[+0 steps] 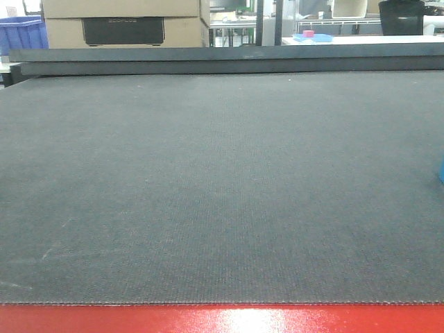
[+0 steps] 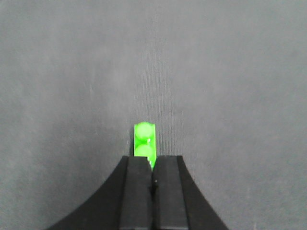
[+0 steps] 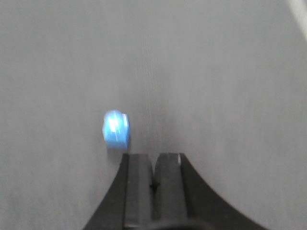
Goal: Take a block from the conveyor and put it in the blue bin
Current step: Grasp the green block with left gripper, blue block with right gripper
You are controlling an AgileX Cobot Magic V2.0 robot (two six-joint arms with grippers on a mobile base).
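The conveyor (image 1: 208,187) is a wide dark grey-green woven belt with a glossy red frame edge (image 1: 222,319) along the front. The block shows only as a bright blue sliver (image 1: 441,172) at the right edge of the front view. In the right wrist view the block (image 3: 116,129) lies blurred on the belt, just ahead and left of my right gripper (image 3: 154,155). That gripper is shut with nothing in it. My left gripper (image 2: 152,158) is shut and empty; a small green studded brick (image 2: 144,141) lies just past its tips on the belt. A blue bin (image 1: 21,33) stands at the far back left.
A dark raised rail (image 1: 222,59) runs along the belt's far side. Behind it are cardboard boxes (image 1: 125,21) and a white table with a pink block on a blue tray (image 1: 309,35). A black container (image 1: 402,17) stands at the back right.
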